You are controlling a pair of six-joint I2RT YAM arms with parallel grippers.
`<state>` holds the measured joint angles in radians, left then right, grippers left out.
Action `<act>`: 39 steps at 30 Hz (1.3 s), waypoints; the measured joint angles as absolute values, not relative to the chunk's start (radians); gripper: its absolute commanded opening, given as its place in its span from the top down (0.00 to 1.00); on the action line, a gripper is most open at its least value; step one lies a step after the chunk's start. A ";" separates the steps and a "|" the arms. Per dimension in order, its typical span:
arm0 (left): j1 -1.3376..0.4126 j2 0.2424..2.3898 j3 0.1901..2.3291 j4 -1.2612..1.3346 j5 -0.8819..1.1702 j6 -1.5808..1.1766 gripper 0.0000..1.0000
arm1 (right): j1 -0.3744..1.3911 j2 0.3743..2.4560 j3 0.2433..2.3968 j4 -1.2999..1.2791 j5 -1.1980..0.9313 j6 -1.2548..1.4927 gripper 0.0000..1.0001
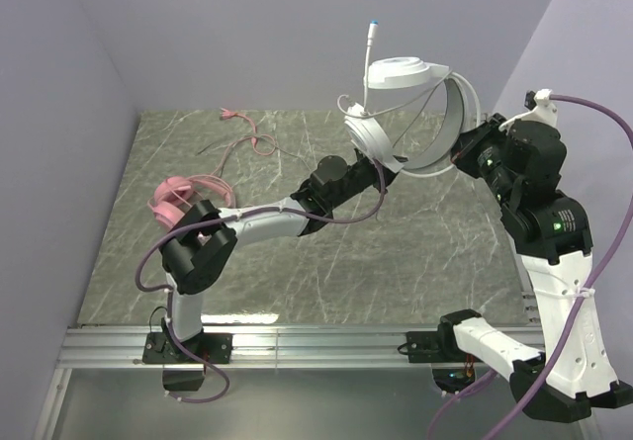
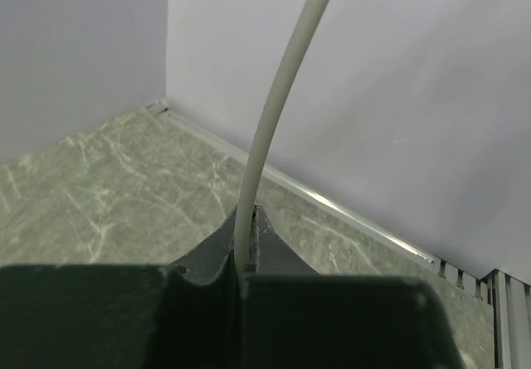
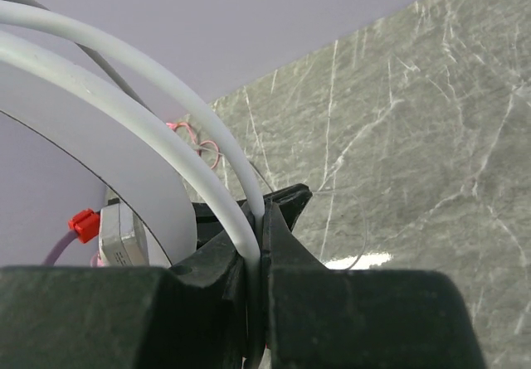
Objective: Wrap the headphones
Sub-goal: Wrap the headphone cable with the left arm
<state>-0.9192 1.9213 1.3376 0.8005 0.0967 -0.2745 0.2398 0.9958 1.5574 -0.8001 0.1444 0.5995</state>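
Gripping thin cord (image 2: 278, 104) in left end effector (image 2: 245, 249), right end effector (image 3: 261, 224) clamped on white headset (image 1: 401, 72), pink headset (image 1: 176, 195) partly hidden

In your top view, the left arm's black elbow joint (image 1: 201, 250) hides the near side of the all-pink padded headset (image 1: 174, 195) at 9 o'clock. On the left wrist camera, the thin grey-white cord (image 2: 278, 104) runs off frame at 12 o'clock, and its lower end is buried inside the left gripper (image 2: 246, 220). On the right wrist camera, the white plastic headband (image 3: 124, 108) is cut off at 9 o'clock.
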 measured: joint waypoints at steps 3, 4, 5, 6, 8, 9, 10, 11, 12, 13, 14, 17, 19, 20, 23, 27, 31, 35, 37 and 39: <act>-0.930 1.904 1.336 0.740 0.060 -0.275 0.99 | 0.240 0.989 1.546 -0.804 0.148 0.595 1.00; -0.932 1.896 1.327 0.734 0.051 -0.275 1.00 | 0.240 0.989 1.546 -0.805 0.148 0.594 1.00; -0.933 1.884 1.310 0.736 0.044 -0.275 1.00 | 0.240 0.989 1.546 -0.805 0.149 0.593 1.00; -0.934 1.872 1.291 0.737 0.037 -0.276 1.00 | 0.240 0.989 1.545 -0.805 0.149 0.593 1.00; -0.934 1.848 1.255 0.735 0.016 -0.276 0.99 | 0.240 0.989 1.544 -0.808 0.150 0.590 1.00; -0.935 1.841 1.243 0.735 0.004 -0.276 1.00 | 0.240 0.989 1.544 -0.810 0.150 0.590 1.00; -0.935 1.831 1.229 0.735 -0.008 -0.276 1.00 | 0.240 0.989 1.544 -0.812 0.150 0.589 1.00; -0.936 1.822 1.217 0.735 -0.022 -0.276 1.00 | 0.240 0.989 1.544 -0.815 0.149 0.589 1.00; -0.936 1.814 1.208 0.733 -0.035 -0.275 1.00 | 0.240 0.989 1.544 -0.817 0.149 0.588 1.00; -0.936 1.809 1.203 0.733 -0.046 -0.274 1.00 | 0.240 0.989 1.544 -0.818 0.149 0.588 1.00; -0.936 1.803 1.200 0.731 -0.059 -0.274 1.00 | 0.240 0.989 1.544 -0.819 0.149 0.588 1.00; -0.936 1.785 1.192 0.727 -0.092 -0.274 1.00 | 0.240 0.989 1.544 -0.820 0.151 0.588 1.00; -0.936 1.768 1.180 0.727 -0.123 -0.274 1.00 | 0.240 0.989 1.544 -0.820 0.152 0.589 1.00; -0.936 1.761 1.176 0.724 -0.139 -0.274 1.00 | 0.240 0.989 1.544 -0.822 0.153 0.589 1.00; -0.935 1.744 1.176 0.706 -0.172 -0.271 1.00 | 0.240 0.989 1.544 -0.824 0.155 0.589 1.00; -0.935 1.704 1.139 0.679 -0.182 -0.269 0.99 | 0.240 0.989 1.544 -0.825 0.182 0.588 1.00; -0.935 1.605 1.015 0.675 -0.174 -0.275 0.99 | 0.240 0.989 1.543 -0.823 0.226 0.586 1.00; -0.937 1.517 0.933 0.689 -0.125 -0.283 0.99 | 0.243 0.987 1.505 -0.805 0.266 0.602 1.00; -0.938 1.476 0.889 0.704 -0.088 -0.287 0.98 | 0.244 0.989 1.485 -0.799 0.276 0.614 1.00; -0.940 1.444 0.852 0.721 -0.048 -0.293 0.96 | 0.245 0.989 1.466 -0.793 0.281 0.626 1.00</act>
